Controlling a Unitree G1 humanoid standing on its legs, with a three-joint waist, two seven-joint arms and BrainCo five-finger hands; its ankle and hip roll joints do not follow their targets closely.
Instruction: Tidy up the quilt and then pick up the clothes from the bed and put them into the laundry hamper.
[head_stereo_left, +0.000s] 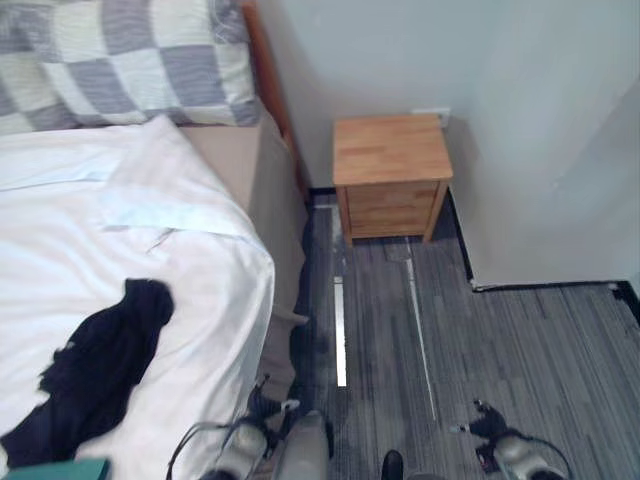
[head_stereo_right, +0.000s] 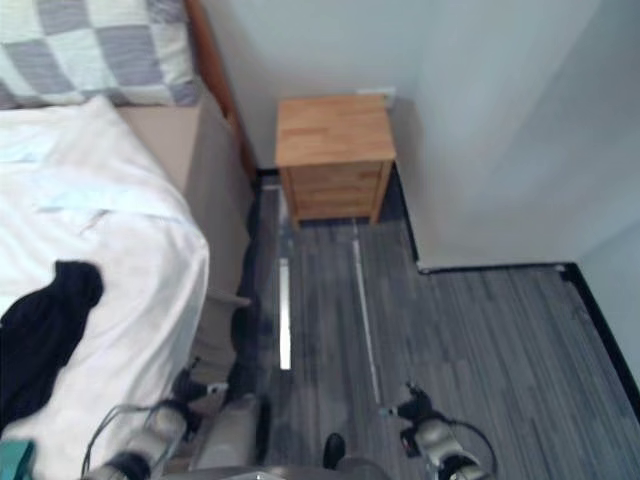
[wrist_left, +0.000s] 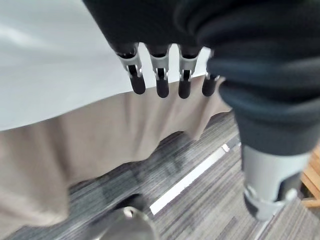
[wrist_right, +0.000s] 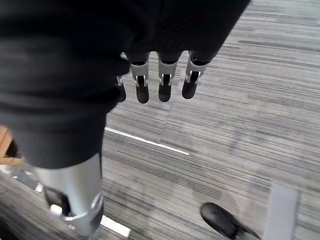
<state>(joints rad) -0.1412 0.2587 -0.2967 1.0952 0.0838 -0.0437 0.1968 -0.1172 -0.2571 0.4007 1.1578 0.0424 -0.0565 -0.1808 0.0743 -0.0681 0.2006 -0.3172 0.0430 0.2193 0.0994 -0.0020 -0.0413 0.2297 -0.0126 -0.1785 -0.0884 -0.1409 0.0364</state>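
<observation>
A white quilt (head_stereo_left: 205, 290) covers the bed, with one corner folded back (head_stereo_left: 165, 190) below the checked pillow. A black garment (head_stereo_left: 100, 365) lies crumpled on the quilt towards the bed's near end. My left hand (head_stereo_left: 262, 408) hangs low beside the bed's edge. In its wrist view its fingers (wrist_left: 157, 80) point straight down past the quilt's edge and the beige bed skirt (wrist_left: 100, 135), holding nothing. My right hand (head_stereo_left: 490, 425) hangs over the carpet. Its fingers (wrist_right: 165, 82) are straight and empty too.
A grey and white checked pillow (head_stereo_left: 130, 60) lies at the head of the bed. A wooden nightstand (head_stereo_left: 392, 170) stands in the corner by the wall. Grey striped carpet (head_stereo_left: 520, 340) spreads to the right. A teal object (head_stereo_left: 55, 470) shows at the lower left edge.
</observation>
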